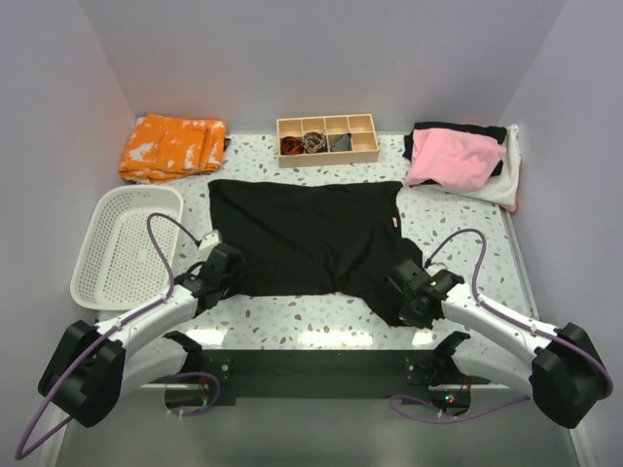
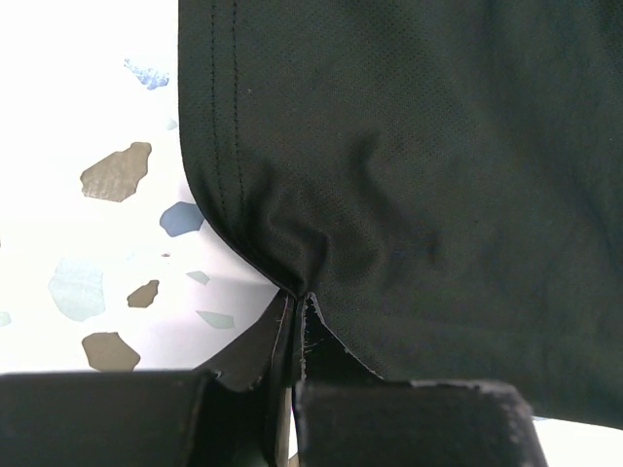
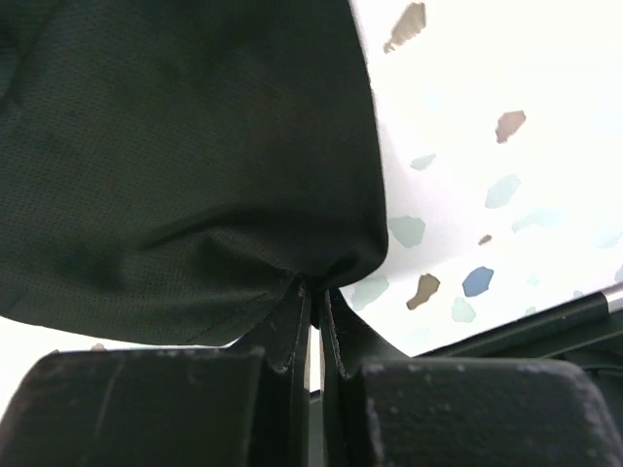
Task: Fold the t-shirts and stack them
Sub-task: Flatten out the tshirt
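Observation:
A large plain black t-shirt (image 1: 307,233) lies spread in the middle of the table, with a small white label at its right edge. My left gripper (image 1: 226,268) is shut on its near left corner; the left wrist view shows the hemmed cloth (image 2: 389,165) pinched between the fingers (image 2: 258,355). My right gripper (image 1: 409,282) is shut on the near right corner, where the cloth bunches; the right wrist view shows the black fabric (image 3: 185,165) drawn into the closed fingers (image 3: 287,336). A pile of pink, black and white t-shirts (image 1: 458,158) lies at the back right.
A white plastic basket (image 1: 127,243) stands at the left. An orange cloth with white pattern (image 1: 172,146) lies at the back left. A wooden divided box (image 1: 327,139) with small rolled fabric pieces stands at the back centre. Grey walls close in three sides.

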You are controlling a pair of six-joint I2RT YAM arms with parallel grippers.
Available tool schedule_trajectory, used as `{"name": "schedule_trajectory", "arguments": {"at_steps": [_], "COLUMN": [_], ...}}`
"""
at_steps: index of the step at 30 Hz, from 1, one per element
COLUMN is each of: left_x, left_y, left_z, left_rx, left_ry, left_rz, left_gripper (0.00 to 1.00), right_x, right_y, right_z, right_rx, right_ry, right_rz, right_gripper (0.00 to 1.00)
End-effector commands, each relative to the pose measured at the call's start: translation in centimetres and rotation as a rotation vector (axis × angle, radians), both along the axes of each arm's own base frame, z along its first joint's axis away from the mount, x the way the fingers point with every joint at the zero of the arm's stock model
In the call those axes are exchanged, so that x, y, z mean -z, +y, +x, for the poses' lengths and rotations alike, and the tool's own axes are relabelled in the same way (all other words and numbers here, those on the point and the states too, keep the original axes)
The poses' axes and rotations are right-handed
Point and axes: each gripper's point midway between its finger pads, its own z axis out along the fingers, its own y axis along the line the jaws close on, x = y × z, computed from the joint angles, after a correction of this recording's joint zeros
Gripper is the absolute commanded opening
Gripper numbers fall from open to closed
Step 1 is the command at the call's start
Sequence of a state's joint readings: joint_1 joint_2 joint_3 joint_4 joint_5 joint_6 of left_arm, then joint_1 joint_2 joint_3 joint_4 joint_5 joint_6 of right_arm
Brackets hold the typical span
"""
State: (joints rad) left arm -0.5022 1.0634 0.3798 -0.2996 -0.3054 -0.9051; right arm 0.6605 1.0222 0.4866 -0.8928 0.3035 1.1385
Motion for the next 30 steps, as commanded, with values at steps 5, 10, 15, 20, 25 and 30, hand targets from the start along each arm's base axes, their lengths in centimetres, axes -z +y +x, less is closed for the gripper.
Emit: {"name": "schedule_trajectory", "arguments": {"at_steps": [5,10,15,20,25,30], "left_x": [-0.9,-6.8,-13.8,-17.3,-19.7,-18.5], "left_y": [1.1,1.4,1.4,2.2,3.3,3.5], "left_z": [-0.7,1.4,3.1,3.3,3.5,3.2], "left_rx": [0.007,-0.005,-0.015,-0.031,-0.065,-0.061], "left_ry": [0.024,-0.096,-0.24,-0.282,-0.332,-0.244], "left_rz": [0.058,0.079,0.061,0.087,0.123,0.169], "left_gripper": [0.0,0.0,0.0,0.0,0.0,0.0], "right_x": [-4.6,-11.8,-17.5,-21.4,-25.5,-26.0], "right_y": [2.3,3.4,4.0,3.5,2.4,2.9], "right_z": [4.5,7.5,9.3,10.2,10.7,11.0], "right_rx": [-0.13,-0.224,-0.313,-0.351,-0.335,-0.354], "right_ry": [-0.183,-0.37,-0.501,-0.612,-0.731,-0.724], "right_rz": [0.039,0.068,0.068,0.044,0.013,0.019], "right_gripper": [0.0,0.0,0.0,0.0,0.0,0.0]}}
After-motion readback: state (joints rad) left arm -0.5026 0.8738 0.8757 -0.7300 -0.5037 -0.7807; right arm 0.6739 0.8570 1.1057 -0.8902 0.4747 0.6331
